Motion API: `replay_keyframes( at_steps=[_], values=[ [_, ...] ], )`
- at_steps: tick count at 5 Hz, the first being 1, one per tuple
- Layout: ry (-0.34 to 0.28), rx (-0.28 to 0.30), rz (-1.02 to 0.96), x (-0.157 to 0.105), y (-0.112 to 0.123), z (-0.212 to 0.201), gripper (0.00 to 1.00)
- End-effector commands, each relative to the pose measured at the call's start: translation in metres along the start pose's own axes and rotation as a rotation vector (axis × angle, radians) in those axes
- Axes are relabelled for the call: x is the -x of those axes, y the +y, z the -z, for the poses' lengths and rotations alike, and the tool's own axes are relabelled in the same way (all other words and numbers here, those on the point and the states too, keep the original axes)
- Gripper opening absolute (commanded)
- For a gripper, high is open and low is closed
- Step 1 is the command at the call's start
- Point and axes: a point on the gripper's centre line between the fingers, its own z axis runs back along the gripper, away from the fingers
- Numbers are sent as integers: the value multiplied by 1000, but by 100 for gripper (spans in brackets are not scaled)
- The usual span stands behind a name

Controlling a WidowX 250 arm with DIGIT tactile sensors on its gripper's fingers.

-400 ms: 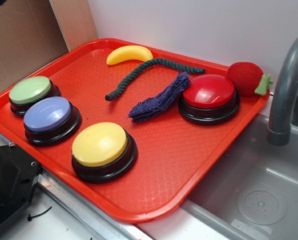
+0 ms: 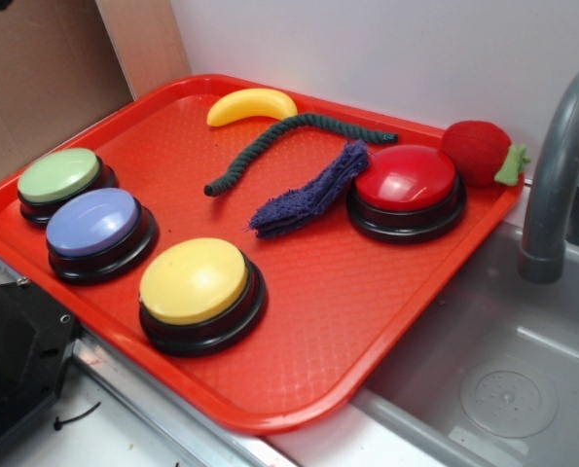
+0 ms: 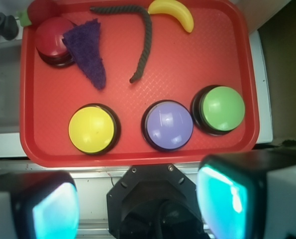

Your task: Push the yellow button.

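I see the yellow button [image 2: 194, 280] on the near edge of the red tray [image 2: 367, 302], nothing touching it. Just beside it sits the lilac-blue button [image 2: 92, 222], then the green button [image 2: 59, 175]. Farther back lie a purple cloth [image 2: 308, 190], a dark green rope [image 2: 289, 136], a toy banana [image 2: 251, 104] and the red button [image 2: 407, 178], with a toy strawberry [image 2: 479, 151] at the far rim. In the wrist view my hand [image 3: 138, 204] hangs outside the tray's near edge, fingers [image 3: 227, 196] spread wide, holding nothing.
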Motion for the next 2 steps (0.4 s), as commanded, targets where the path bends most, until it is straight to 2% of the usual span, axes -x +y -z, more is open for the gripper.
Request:
replay_keyframes(
  at_steps=[1, 2],
  values=[
    [64, 52, 450, -6, -55, 72, 100],
    [57, 61, 513, 1, -50, 93, 100]
  ],
)
